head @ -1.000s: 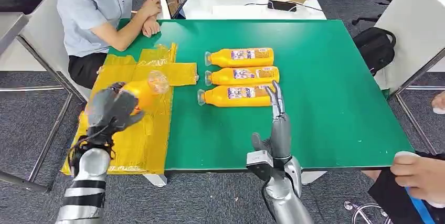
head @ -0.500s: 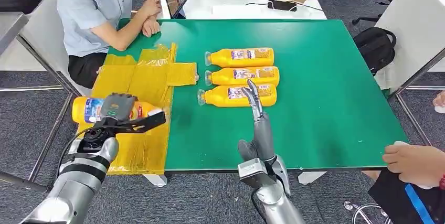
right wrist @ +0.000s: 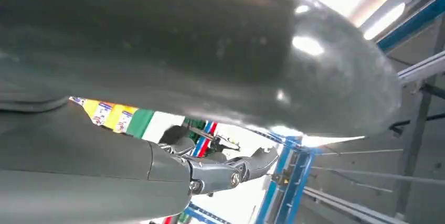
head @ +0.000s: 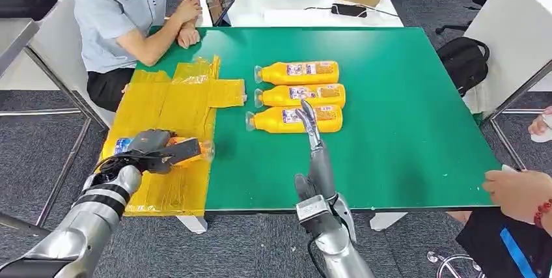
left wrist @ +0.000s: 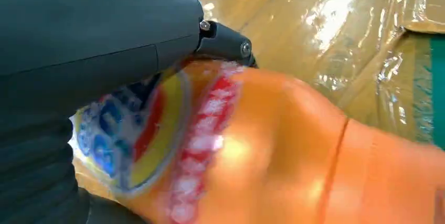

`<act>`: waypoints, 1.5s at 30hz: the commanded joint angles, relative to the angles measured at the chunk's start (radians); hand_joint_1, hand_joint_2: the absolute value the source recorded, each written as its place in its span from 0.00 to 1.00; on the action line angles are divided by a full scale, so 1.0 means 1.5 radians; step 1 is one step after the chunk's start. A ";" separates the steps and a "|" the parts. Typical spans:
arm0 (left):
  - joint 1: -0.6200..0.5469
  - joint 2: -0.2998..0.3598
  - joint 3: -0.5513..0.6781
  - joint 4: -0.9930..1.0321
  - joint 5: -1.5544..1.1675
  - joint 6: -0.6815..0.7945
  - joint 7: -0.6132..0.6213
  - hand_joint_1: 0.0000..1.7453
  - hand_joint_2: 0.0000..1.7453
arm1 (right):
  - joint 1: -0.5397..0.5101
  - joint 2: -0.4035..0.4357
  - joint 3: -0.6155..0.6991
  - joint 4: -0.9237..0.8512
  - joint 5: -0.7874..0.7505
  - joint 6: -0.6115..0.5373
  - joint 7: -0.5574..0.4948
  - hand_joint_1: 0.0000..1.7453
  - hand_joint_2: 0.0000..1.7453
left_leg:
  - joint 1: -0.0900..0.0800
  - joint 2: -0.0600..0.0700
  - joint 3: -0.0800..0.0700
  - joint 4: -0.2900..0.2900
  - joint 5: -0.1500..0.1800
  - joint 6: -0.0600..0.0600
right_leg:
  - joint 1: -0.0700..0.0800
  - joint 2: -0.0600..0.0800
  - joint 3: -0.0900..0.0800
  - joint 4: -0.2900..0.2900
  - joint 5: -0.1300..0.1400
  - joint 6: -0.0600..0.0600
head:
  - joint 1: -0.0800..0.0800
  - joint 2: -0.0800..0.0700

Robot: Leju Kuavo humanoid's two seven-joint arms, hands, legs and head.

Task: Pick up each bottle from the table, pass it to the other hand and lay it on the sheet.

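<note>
table (head: 403,128) first: green, with my yellow sheet (head: 172,105) spread over its left part and hanging past the near edge. a person (head: 124,14) sits at the far left corner, arms on the table, and another person's hand (head: 517,193) rests at the near right corner

three bottles (head: 296,94) lie in a row near the middle, caps toward the sheet, not yet dealt with

my left hand (head: 153,150) has come down since a moment ago: the bottle it carries (head: 195,150) was up over the sheet's left edge, now it is low on the near part of the sheet, on its side, cap pointing toward the green. my fingers are wrapped over its label, so i have not let go. i judge this one nearly laid; opening the hand is what remains

my right hand (head: 312,138) holds nothing, fingers straight and apart, tips over the nearest bottle of the row. it has barely shifted, so i take it as ready for the next pick
</note>
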 commanded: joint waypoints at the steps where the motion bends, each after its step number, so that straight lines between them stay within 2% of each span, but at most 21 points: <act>1: 0.027 0.015 0.050 0.070 0.083 -0.085 -0.044 0.00 1.00 | -0.031 -0.008 0.015 0.064 -0.014 0.009 -0.022 0.00 0.00 | 0.000 0.003 0.003 -0.002 0.000 0.001 | 0.000 0.002 0.002 -0.002 0.001 -0.002 | 0.000 0.000; 3: 0.036 0.044 0.053 0.056 0.127 -0.119 -0.092 0.00 1.00 | -0.039 -0.008 0.027 0.074 -0.022 0.002 -0.022 0.00 0.00 | 0.000 0.005 0.004 -0.003 0.000 0.001 | 0.001 0.004 0.003 -0.003 0.002 -0.003 | 0.000 0.000; 11: 0.068 0.077 0.005 -0.027 0.241 -0.201 -0.137 0.00 1.00 | -0.052 -0.021 0.054 0.096 -0.041 -0.014 -0.022 0.00 0.00 | 0.000 0.004 0.006 -0.002 0.000 0.001 | 0.000 0.003 0.004 -0.002 0.001 -0.002 | 0.000 0.000; 14: 0.124 0.068 -0.003 -0.154 0.355 -0.195 -0.166 0.00 1.00 | -0.050 -0.026 0.056 0.093 -0.039 -0.025 -0.022 0.00 0.00 | 0.000 0.004 0.006 -0.003 0.000 0.001 | 0.000 0.003 0.005 -0.002 0.001 -0.002 | 0.000 0.000; 20: 0.124 0.068 -0.003 -0.154 0.355 -0.195 -0.166 0.00 1.00 | -0.050 -0.026 0.056 0.093 -0.039 -0.025 -0.022 0.00 0.00 | 0.000 0.001 0.003 -0.001 0.000 0.001 | 0.001 0.000 0.003 -0.001 0.000 -0.002 | 0.000 0.000; 24: 0.194 0.031 -0.024 -0.355 0.452 -0.164 -0.162 0.00 1.00 | -0.039 -0.026 0.047 0.082 -0.027 -0.029 -0.022 0.00 0.00 | 0.000 0.001 0.003 -0.001 0.000 0.001 | 0.000 0.000 0.002 -0.001 0.000 -0.001 | 0.000 0.000; 26: 0.211 -0.009 -0.026 -0.438 0.474 -0.126 -0.159 0.00 1.00 | -0.029 -0.018 0.032 0.080 -0.014 -0.031 -0.022 0.00 0.00 | 0.000 0.000 0.002 -0.001 0.000 0.001 | 0.001 -0.001 0.001 -0.001 0.000 -0.002 | 0.000 0.000; 28: 0.212 -0.037 -0.034 -0.476 0.478 -0.110 -0.131 0.00 1.00 | -0.022 -0.014 0.026 0.074 -0.004 -0.029 -0.022 0.00 0.00 | 0.001 -0.002 0.000 0.000 0.000 0.001 | 0.001 -0.003 -0.001 0.000 -0.001 -0.001 | 0.000 0.000; 32: 0.217 -0.059 -0.021 -0.505 0.505 -0.093 -0.142 0.00 1.00 | -0.021 -0.008 0.018 0.077 0.008 -0.027 -0.022 0.00 0.00 | 0.000 -0.002 -0.004 0.000 0.000 0.002 | 0.000 -0.003 -0.004 -0.001 -0.001 -0.001 | 0.000 0.000; 36: 0.231 -0.126 0.022 -0.587 0.562 -0.071 -0.118 0.00 1.00 | -0.010 -0.003 0.004 0.059 0.042 -0.040 -0.022 0.00 0.00 | 0.000 0.000 -0.004 0.000 -0.001 0.002 | 0.001 -0.002 -0.004 0.000 -0.001 -0.002 | 0.000 0.000; 38: 0.245 -0.171 0.050 -0.645 0.599 -0.062 -0.101 0.00 1.00 | 0.006 -0.008 0.006 0.025 0.118 -0.097 -0.022 0.00 0.00 | 0.000 -0.001 -0.006 0.001 0.000 0.001 | 0.001 -0.002 -0.006 0.000 -0.001 -0.001 | 0.000 0.000; 39: 0.258 -0.202 0.069 -0.671 0.634 -0.053 -0.097 0.00 1.00 | 0.017 0.006 -0.024 0.023 0.231 -0.158 -0.022 0.00 0.00 | 0.000 -0.002 -0.005 0.001 -0.001 0.001 | 0.001 -0.003 -0.005 0.000 -0.001 -0.001 | 0.001 0.000; 40: 0.277 -0.219 0.069 -0.704 0.657 -0.055 -0.092 0.00 1.00 | 0.039 0.024 -0.059 -0.014 0.348 -0.176 0.000 0.00 0.00 | 0.000 -0.002 -0.006 0.001 0.000 0.001 | 0.001 -0.003 -0.006 0.000 -0.001 -0.001 | 0.000 0.000; 41: 0.312 -0.238 0.063 -0.768 0.648 -0.028 -0.124 0.00 1.00 | 0.058 0.034 -0.086 -0.062 0.412 -0.169 0.042 0.00 0.00 | 0.000 -0.001 -0.005 0.001 -0.001 0.002 | 0.001 -0.002 -0.005 0.000 -0.001 -0.001 | 0.000 0.000; 45: 0.341 -0.234 0.054 -0.813 0.651 -0.029 -0.117 0.00 1.00 | 0.067 0.036 -0.099 -0.095 0.422 -0.144 0.050 0.00 0.00 | 0.000 0.001 -0.006 0.001 -0.002 0.001 | 0.000 0.000 -0.007 0.000 -0.001 -0.001 | 0.000 0.000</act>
